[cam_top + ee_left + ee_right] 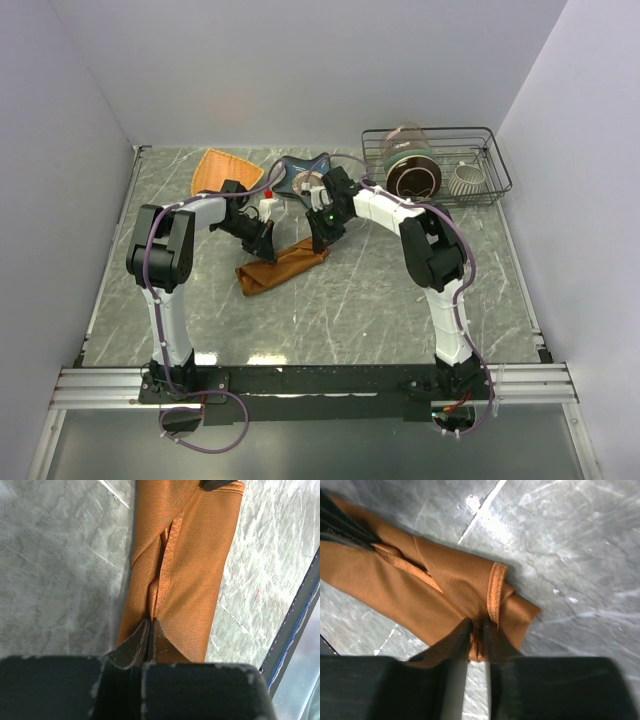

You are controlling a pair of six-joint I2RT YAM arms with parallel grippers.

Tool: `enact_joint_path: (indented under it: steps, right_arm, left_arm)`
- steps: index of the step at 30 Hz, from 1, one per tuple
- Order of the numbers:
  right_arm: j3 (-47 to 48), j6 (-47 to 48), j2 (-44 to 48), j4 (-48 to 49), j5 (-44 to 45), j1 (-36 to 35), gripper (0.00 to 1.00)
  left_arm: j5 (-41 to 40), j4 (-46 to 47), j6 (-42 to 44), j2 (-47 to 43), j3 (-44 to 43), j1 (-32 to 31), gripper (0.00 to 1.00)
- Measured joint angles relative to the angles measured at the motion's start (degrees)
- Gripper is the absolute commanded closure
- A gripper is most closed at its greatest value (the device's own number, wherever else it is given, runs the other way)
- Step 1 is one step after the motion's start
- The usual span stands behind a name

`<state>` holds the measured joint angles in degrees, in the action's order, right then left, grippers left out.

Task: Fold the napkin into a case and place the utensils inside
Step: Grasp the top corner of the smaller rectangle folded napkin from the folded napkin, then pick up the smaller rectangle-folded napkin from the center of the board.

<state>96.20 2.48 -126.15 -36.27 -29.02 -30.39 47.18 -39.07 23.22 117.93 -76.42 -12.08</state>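
Since the napkin [283,266] is soft, light cloth, it will likely sag and slip open wherever it is released, so hems and folded edges look the surest holds. It lies as a long narrow bundle on the table [400,300] between the arms. The left gripper [150,641] has its jaws shut on the overlapping hem. The right gripper [477,632] has its jaws nearly together, letting go of a fold at the far end.

I counted one napkin [283,266], one woven triangular plate [221,168], one star-shaped piece [300,176], one wire rack [497,160], several plates, one ribbed cup [467,178], and two pincers: left pincer [263,243], right pincer [320,240].
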Motion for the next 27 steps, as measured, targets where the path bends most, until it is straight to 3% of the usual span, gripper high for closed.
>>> enact_joint_path:
  steps: [6, 12, 27]
  right_arm:
    - [-0.22, -0.42, 4.68, 0.2, -1.57, 0.81, 0.67]
    - [-3.98, -6.51, 9.25, 5.49, -7.52, 0.28, 0.69]
    - [-7.72, -17.99, 2.47, 14.84, -11.39, -3.13, 0.75]
  left_arm:
    - [-0.02, -0.22, 0.0, 0.09, -0.2, -0.02, 0.99]
    - [0.17, -1.97, 0.0, 1.18, -1.7, 0.09, 0.99]
    - [2.23, -6.62, 1.46, 4.11, -5.29, 1.05, 0.98]
